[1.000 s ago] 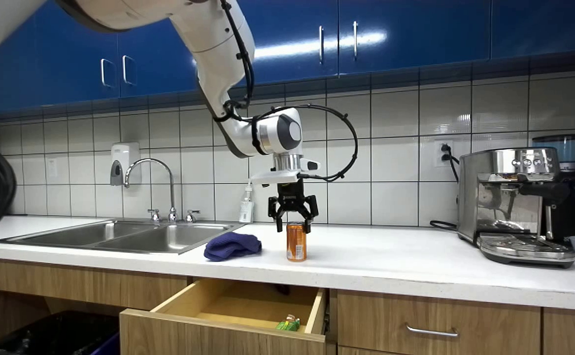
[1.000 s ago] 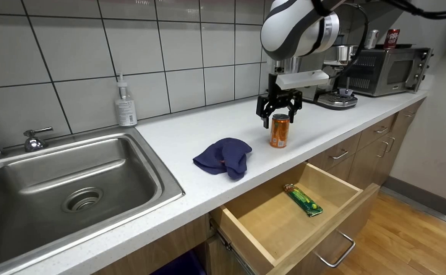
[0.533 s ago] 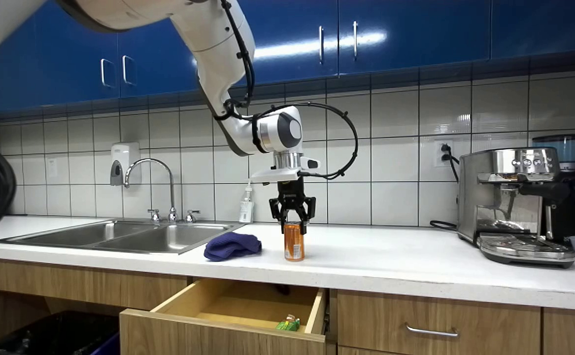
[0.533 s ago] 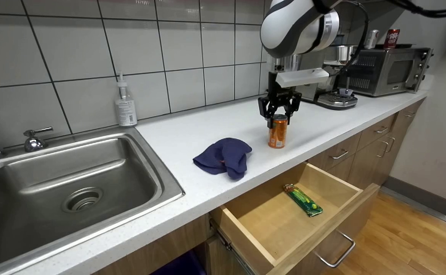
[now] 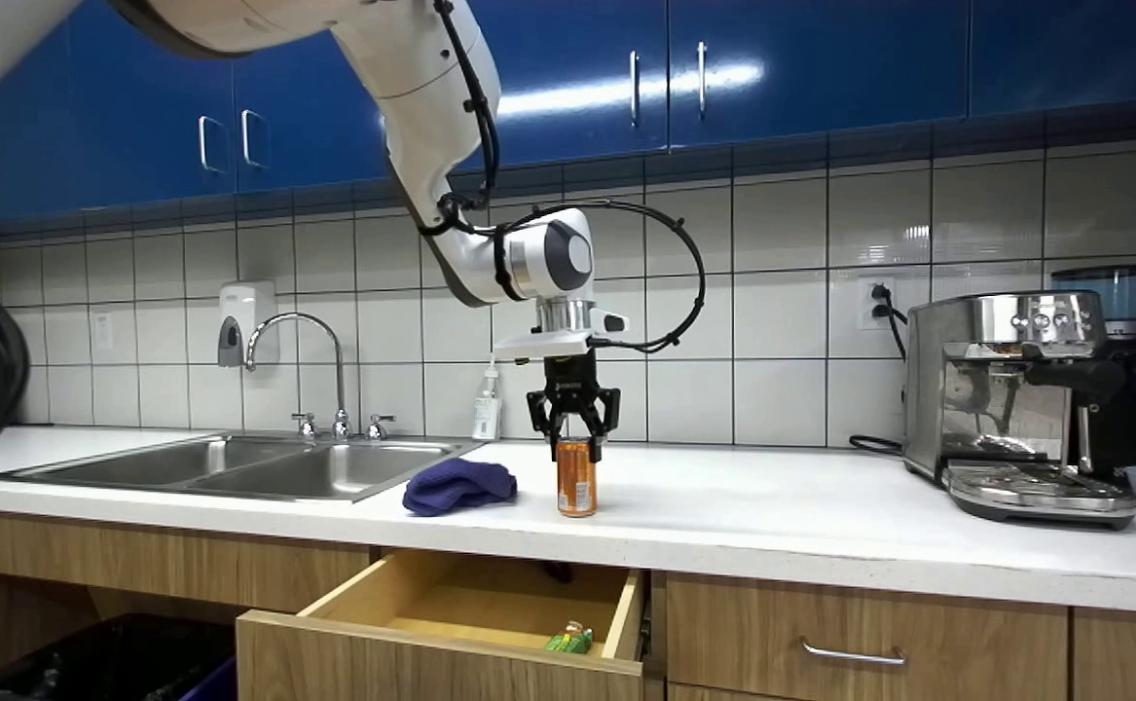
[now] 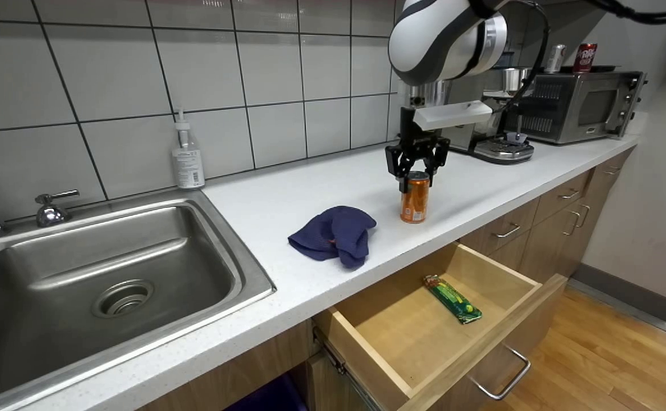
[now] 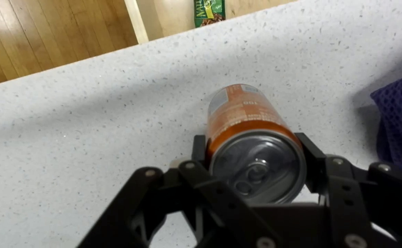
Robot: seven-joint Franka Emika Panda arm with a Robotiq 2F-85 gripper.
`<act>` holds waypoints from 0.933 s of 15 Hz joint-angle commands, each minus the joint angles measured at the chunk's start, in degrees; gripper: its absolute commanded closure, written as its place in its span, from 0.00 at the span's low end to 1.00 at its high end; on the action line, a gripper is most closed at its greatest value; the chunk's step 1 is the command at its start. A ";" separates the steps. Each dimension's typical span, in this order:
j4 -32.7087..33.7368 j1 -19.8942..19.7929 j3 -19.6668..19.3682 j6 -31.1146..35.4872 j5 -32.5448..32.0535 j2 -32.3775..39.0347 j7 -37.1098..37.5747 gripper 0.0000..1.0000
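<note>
Moved since the earlier frame: both fingers of my claw (image 5: 576, 453), there apart and straddling, now drawn in against an orange can (image 5: 576, 487); the orange can itself sits slightly further left in both exterior views. Meaning: I judge the grasp made, the orange can held rather than merely surrounded.

Item: claw. Clamped on the orange can just below its top rim, one finger to each side.

Item: orange can. Upright, lower middle of the frame in an exterior view. It seems to stand on the countertop (image 5: 772, 506), though a sliver of gap beneath would not show. Pale label block near the base; small print, upside down in the wrist view, no word I can read.

Item: blue-purple cloth (image 6: 335, 234). Crumpled, left of the orange can in both exterior views.

Item: open drawer (image 6: 390, 325). Lower right of the frame.

Item: green wrapper (image 6: 452, 299). Inside that drawer; letters "NAT" legible at the top of the wrist view.

Item: red can (image 6: 585, 57). Upper right, white lettering.
</note>
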 commanded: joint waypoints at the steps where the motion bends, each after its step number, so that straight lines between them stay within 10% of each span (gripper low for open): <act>1: -5.34 0.87 0.62 0.00 -1.76 -5.68 -1.80 0.62; 14: -18.20 5.00 3.11 3.05 -6.86 -14.47 -3.35 0.62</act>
